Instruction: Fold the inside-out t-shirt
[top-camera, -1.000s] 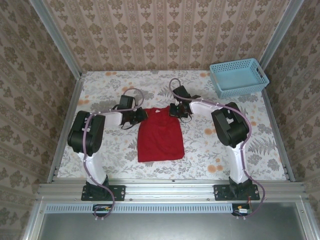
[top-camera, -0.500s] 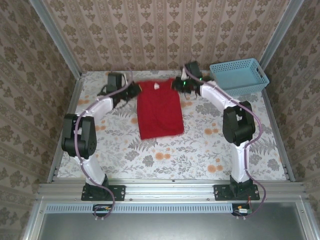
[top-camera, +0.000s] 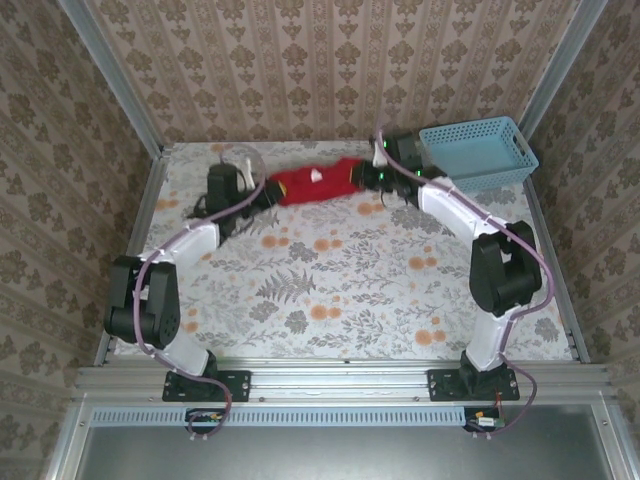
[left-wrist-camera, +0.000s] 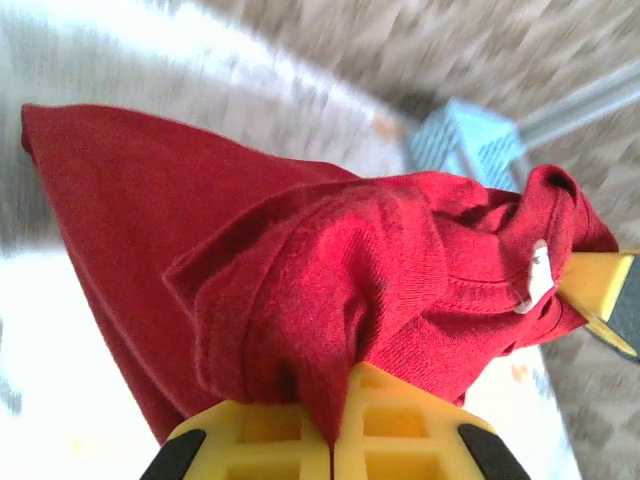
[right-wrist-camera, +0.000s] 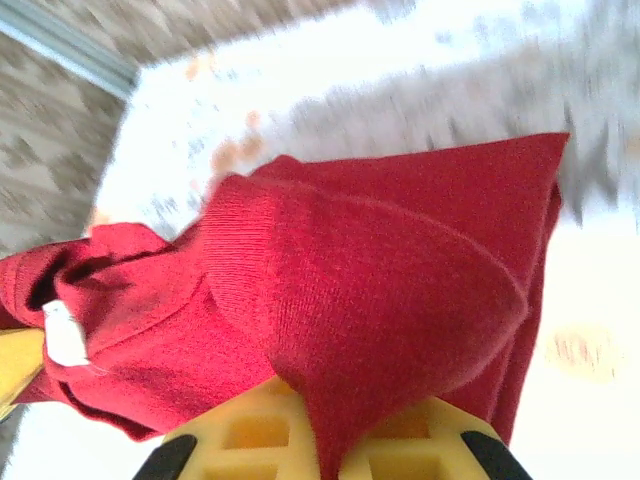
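Pinched tight between the yellow plastic fingers of the left gripper (left-wrist-camera: 335, 440): a thick fold of the plain red soft cloth t-shirt (left-wrist-camera: 330, 270), with no gap between the pads. Likewise at the right gripper (right-wrist-camera: 318, 445): yellow fingers pressed together on a rounded hump of the same red fabric.

Strung between the two as a short bunched band running left to right, creased and sagging in the middle. Cannot tell whether its lowest edge touches the surface below.

Sewn in by the crumpled collar, a small white cloth label (left-wrist-camera: 540, 275). Just past that label in the left wrist view, a yellow fingertip of the opposite gripper.

From above, gathered over the far strip of the floral-patterned table (top-camera: 330, 290), close to the back wall, with both arms stretched forward and angled inward.

Near the right gripper, on its right in the far right corner, a light-blue perforated plastic basket (top-camera: 478, 152), apart from the shirt.

Around the table, beige patterned wallpaper panels (top-camera: 330, 70).
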